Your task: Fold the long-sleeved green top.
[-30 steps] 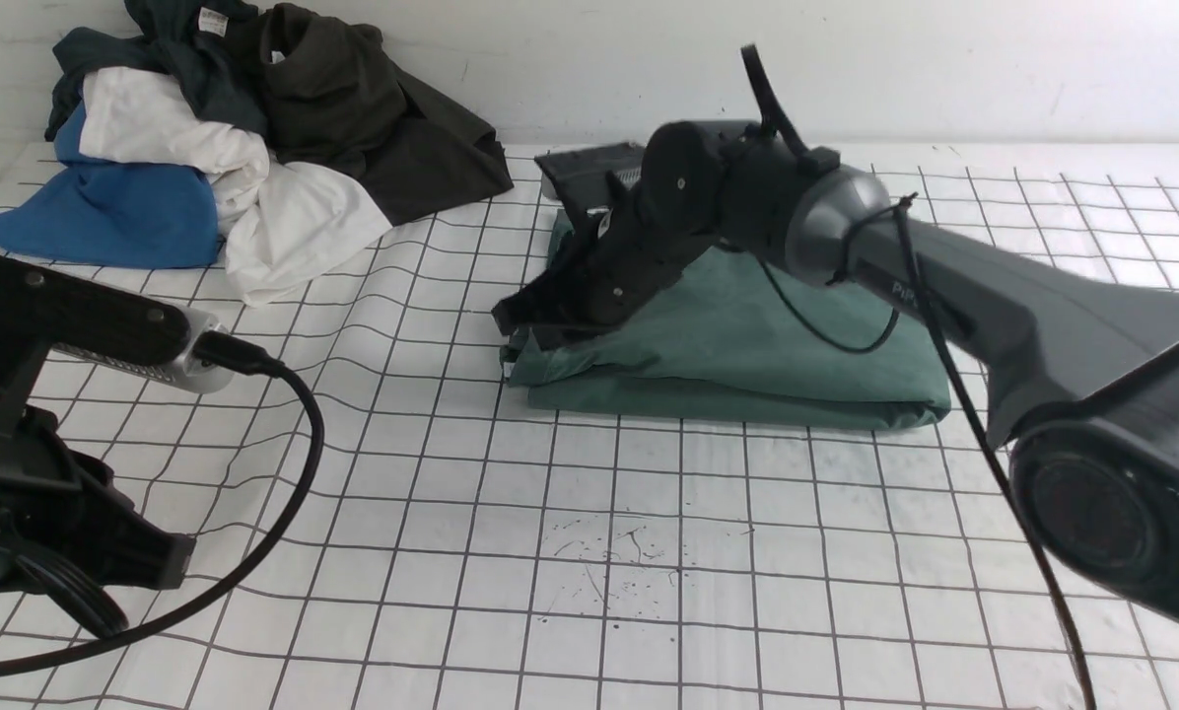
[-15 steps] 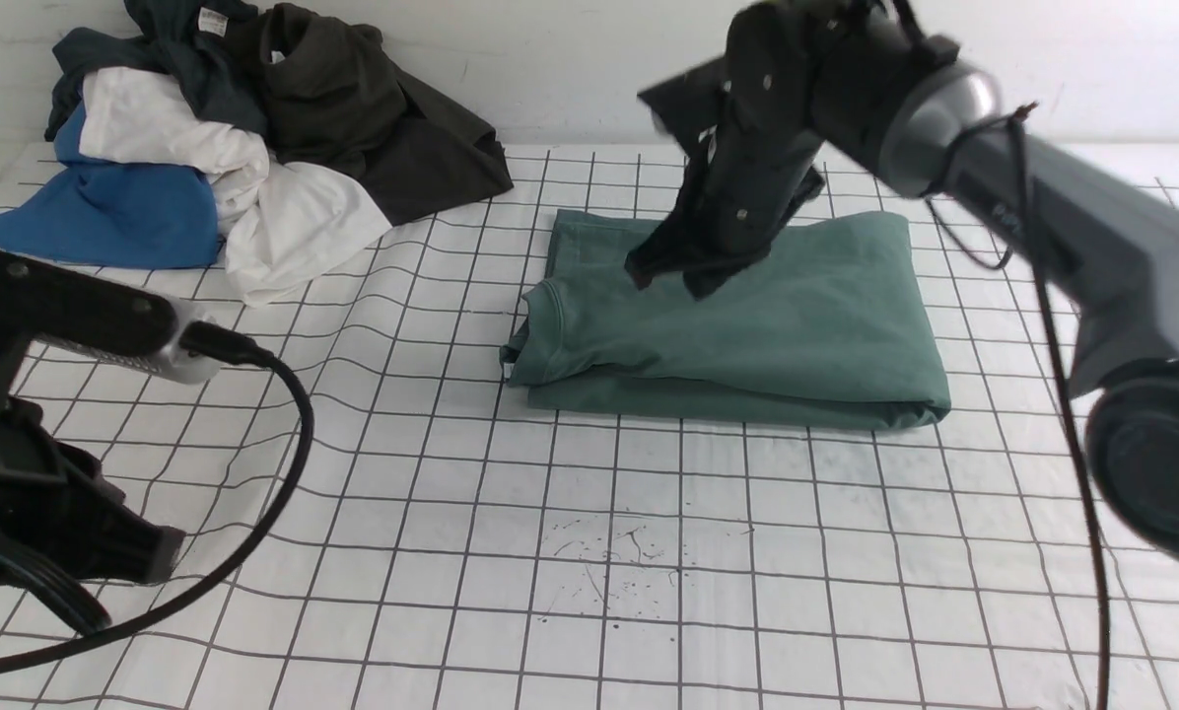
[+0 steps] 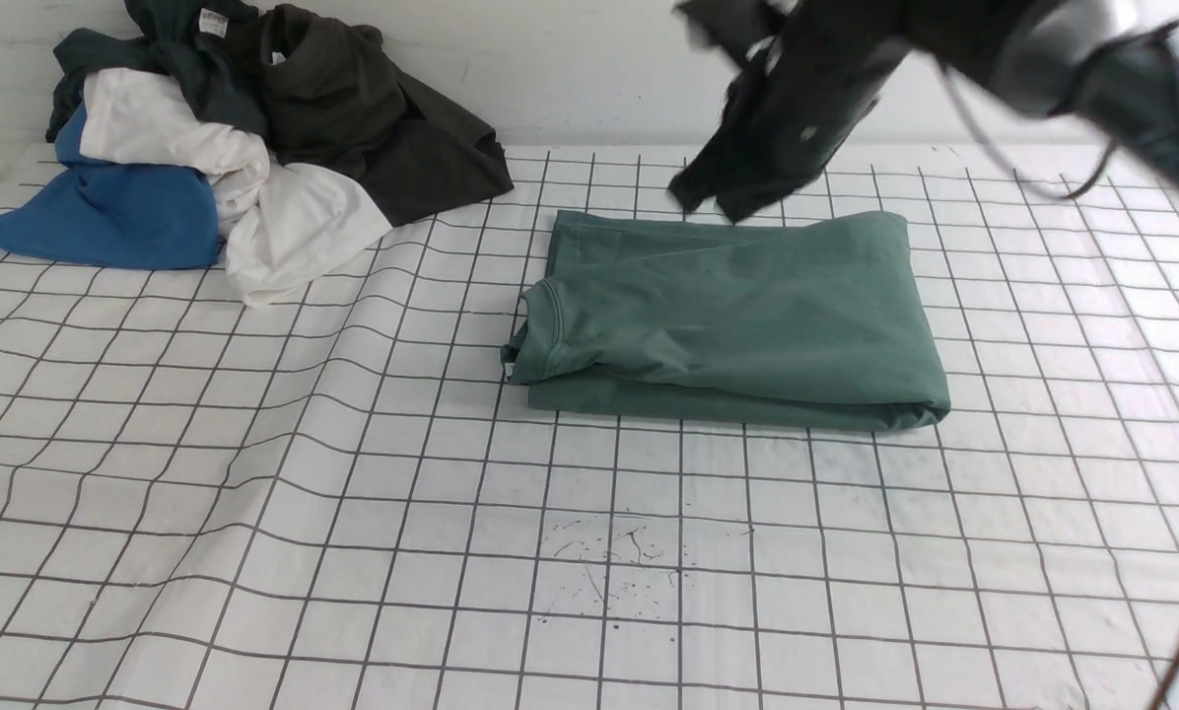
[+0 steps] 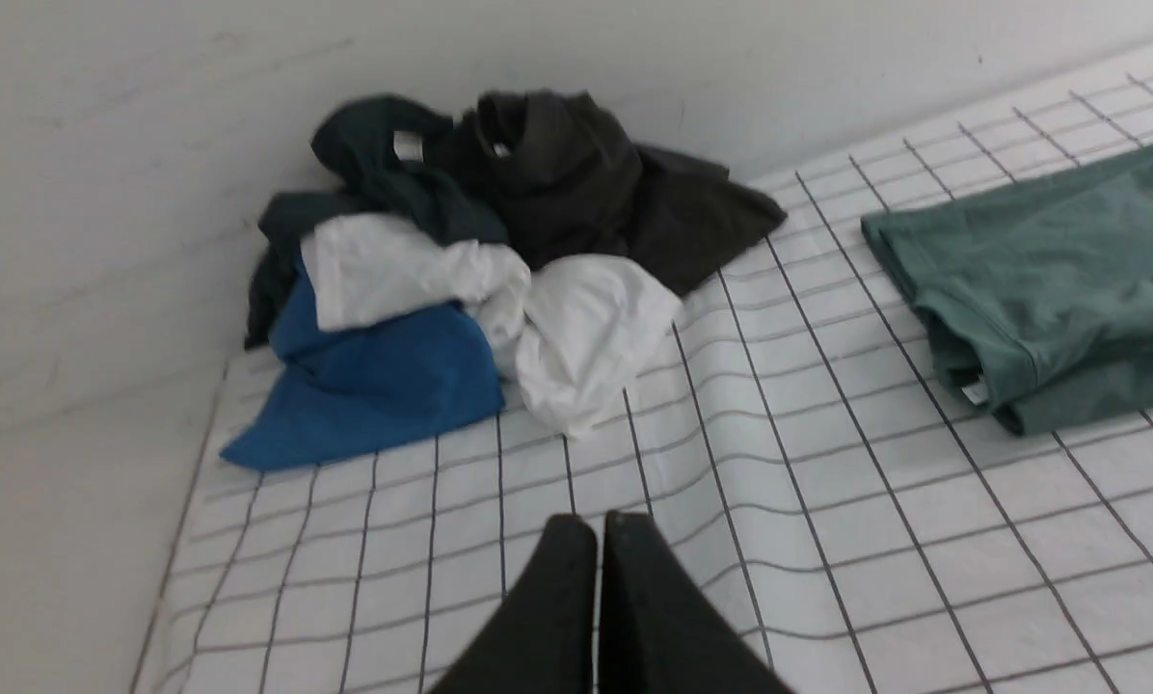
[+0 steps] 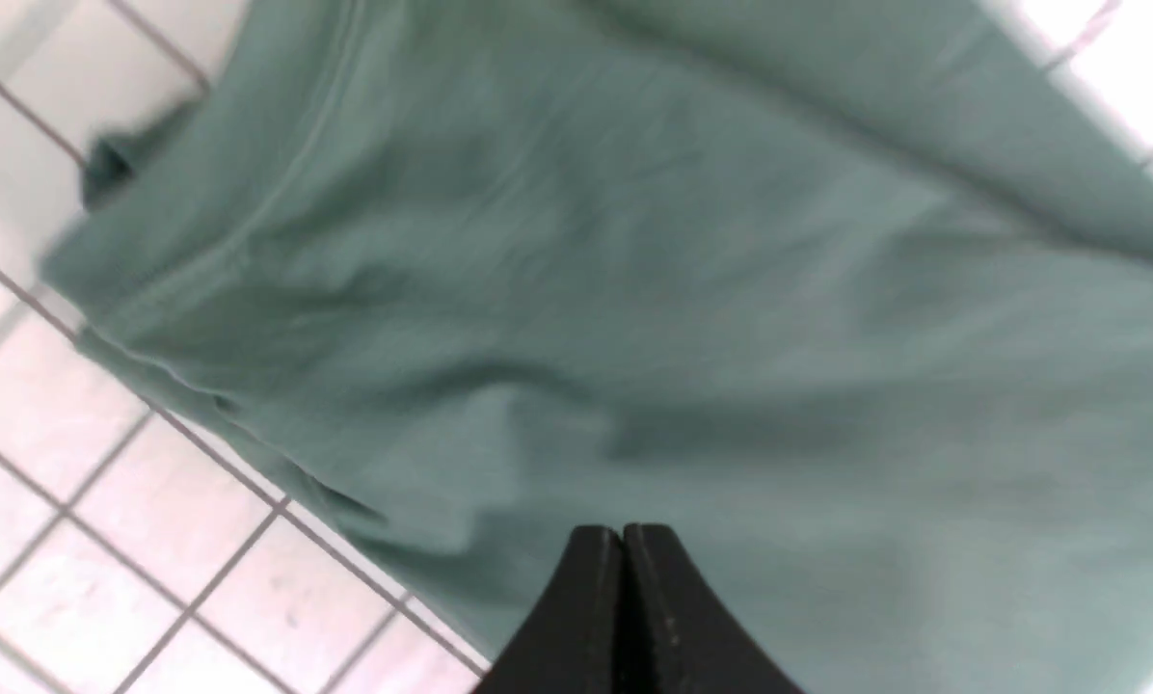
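Right gripper: the right gripper (image 3: 708,202) hangs in the air above the near half of the green long-sleeved top (image 3: 737,316); its two fingers are pressed together with nothing between them, clear of the cloth.
Right wrist view: the closed tips (image 5: 623,540) point down at green fabric, blurred.
Left gripper: the left gripper (image 4: 598,530) shows only in its own wrist view, fingers closed flat against each other and empty, above bare gridded cloth near the clothes pile (image 4: 461,289).
Top: folded into a flat rectangle in the middle of the table, a little toward the right; collar at its left end, thick fold along the near edge.
Top's edges: all four lie on the table cover (image 3: 589,552); the near right corner is rounded and slightly raised.
Cover: white with a dark grid, rippled on the left side, with a patch of dark scribbles (image 3: 619,557) near the front centre.
Pile: blue, white, dark teal and dark olive garments heaped in the far left corner against the wall (image 3: 570,59), well apart from the top.
Open room: broad bare cover in front of the top, to its left up to the pile, and to its right.
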Controlling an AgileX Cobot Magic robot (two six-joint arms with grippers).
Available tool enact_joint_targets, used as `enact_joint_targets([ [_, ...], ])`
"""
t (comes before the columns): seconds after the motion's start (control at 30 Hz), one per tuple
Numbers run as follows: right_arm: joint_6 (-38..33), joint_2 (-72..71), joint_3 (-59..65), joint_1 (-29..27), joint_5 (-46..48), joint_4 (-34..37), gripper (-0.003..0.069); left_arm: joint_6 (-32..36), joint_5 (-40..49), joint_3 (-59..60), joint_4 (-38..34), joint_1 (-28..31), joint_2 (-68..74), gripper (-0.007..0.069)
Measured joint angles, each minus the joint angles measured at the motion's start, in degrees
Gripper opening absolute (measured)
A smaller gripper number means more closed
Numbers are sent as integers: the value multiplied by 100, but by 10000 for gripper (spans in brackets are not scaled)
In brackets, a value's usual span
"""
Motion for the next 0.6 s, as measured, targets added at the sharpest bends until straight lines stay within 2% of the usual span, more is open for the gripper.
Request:
enact_joint_targets([
  [0.2, -8, -1929, 1117, -804, 7, -20, -7, 0, -1360, 972, 117, 0, -807, -7],
  [0.27, 3, -2863, 2105, -1133, -66, -53, -7, 0, -1806, 1284, 129, 0, -1138, -7],
  [0.4, 3, -4043, 3332, -1261, -370, -53, -7, 0, -2014, 1466, 129, 0, -1436, -7],
  [0.6, 3, -6067, 5993, -1261, -1381, 154, -7, -22, -2142, 1630, 129, 0, -1593, -7],
])
